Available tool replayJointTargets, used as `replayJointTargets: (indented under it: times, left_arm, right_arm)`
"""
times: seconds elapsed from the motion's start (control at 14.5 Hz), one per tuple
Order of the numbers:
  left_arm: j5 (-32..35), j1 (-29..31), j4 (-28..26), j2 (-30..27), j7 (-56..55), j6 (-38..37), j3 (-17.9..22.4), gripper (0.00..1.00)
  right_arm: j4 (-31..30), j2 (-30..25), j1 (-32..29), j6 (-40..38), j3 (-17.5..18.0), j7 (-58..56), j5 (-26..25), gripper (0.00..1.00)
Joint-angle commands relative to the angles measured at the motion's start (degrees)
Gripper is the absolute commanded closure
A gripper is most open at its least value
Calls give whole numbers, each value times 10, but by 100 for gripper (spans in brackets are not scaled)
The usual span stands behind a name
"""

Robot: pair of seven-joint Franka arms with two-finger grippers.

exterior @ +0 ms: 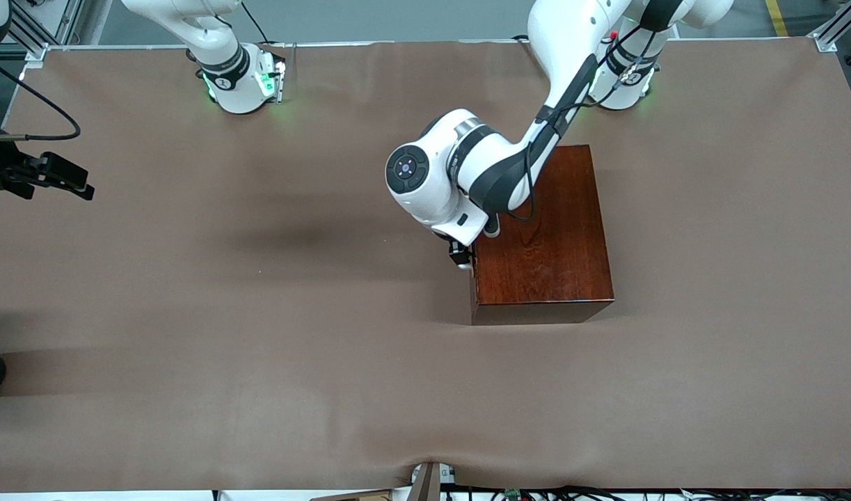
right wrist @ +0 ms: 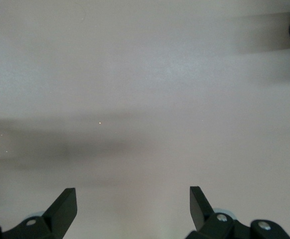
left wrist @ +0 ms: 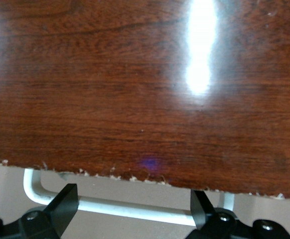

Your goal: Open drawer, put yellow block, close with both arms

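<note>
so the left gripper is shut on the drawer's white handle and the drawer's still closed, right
Not quite. The left gripper is open: the left wrist view shows its fingers spread wide apart, both over the white handle without clamping it. The rest holds: the drawer sits closed in the wooden box.

No readable text, label, brand, number or sign anywhere in the three views. Only small dark marks on the black band near the right arm's base [exterior: 225, 76], too small to make out as letters or figures. Nothing printed on the glossy wooden box [exterior: 557, 236], on the brown table cover [exterior: 258, 348], or on the round cap of the left arm's wrist joint [exterior: 406, 169], apart from tiny unreadable button symbols.
</note>
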Motion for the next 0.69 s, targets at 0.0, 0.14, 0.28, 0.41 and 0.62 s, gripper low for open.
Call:
replayJointTargets:
  times: [0.0,0.14,0.28,0.41,0.62]
  left_arm:
    - [25,-2,-18,-20,-12,-20,5,0]
    - [23,-8,-14,-21,-13,-20,1,0]
    - [24,-19,-10,-38,-11,-19,3,0]
    - [24,-18,0,-57,-7,-18,3,0]
    - [24,-5,2,-92,39,-15,26,0]
  right_arm:
    - [-11,-13,-14,2,11,-5,-7,0]
    - [-11,-13,-14,1,11,-5,-8,0]
    - [-11,-13,-14,1,11,-5,-8,0]
    - [-11,-13,-14,1,11,-5,-7,0]
    - [-11,-13,-14,1,11,-5,-7,0]
